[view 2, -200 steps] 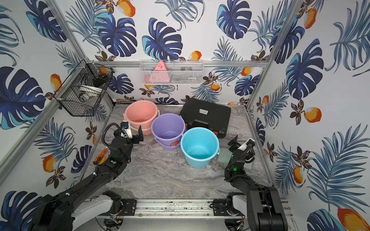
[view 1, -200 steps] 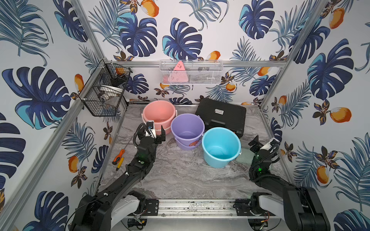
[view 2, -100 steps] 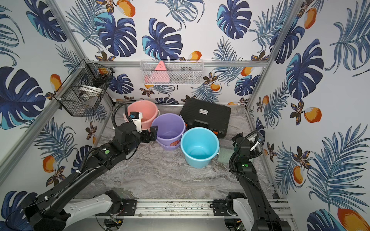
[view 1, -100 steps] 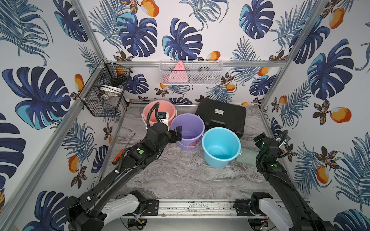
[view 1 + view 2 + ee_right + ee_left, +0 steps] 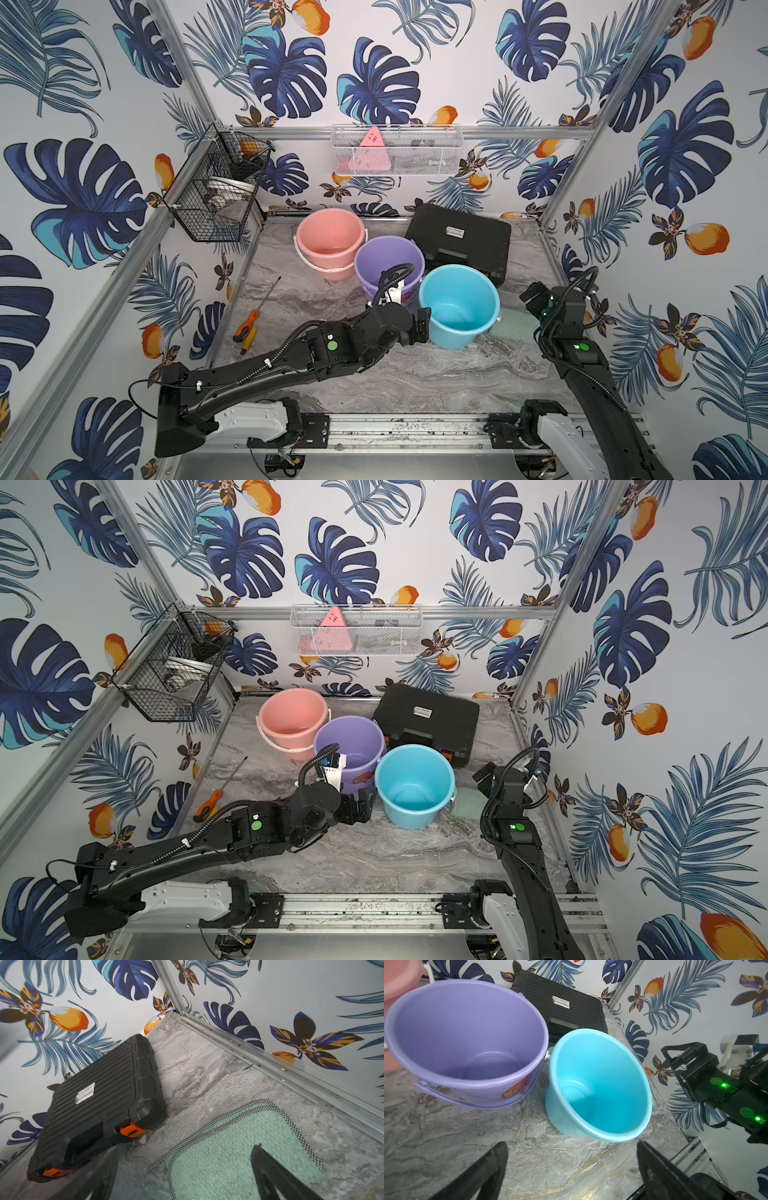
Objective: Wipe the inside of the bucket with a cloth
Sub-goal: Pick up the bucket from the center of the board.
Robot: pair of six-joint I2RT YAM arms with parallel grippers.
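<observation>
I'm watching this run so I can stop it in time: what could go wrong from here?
The cloth lies flat on the table, so the open right end effector above it may scrape the surface or catch only a corner. The open left end effector is beside the blue bucket and could shove or tip it.

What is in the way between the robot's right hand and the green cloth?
Nothing that I can see. The right hand is open above the cloth, which lies flat on the table beside the blue bucket. The black case sits off to the side, apart from the cloth.
</observation>
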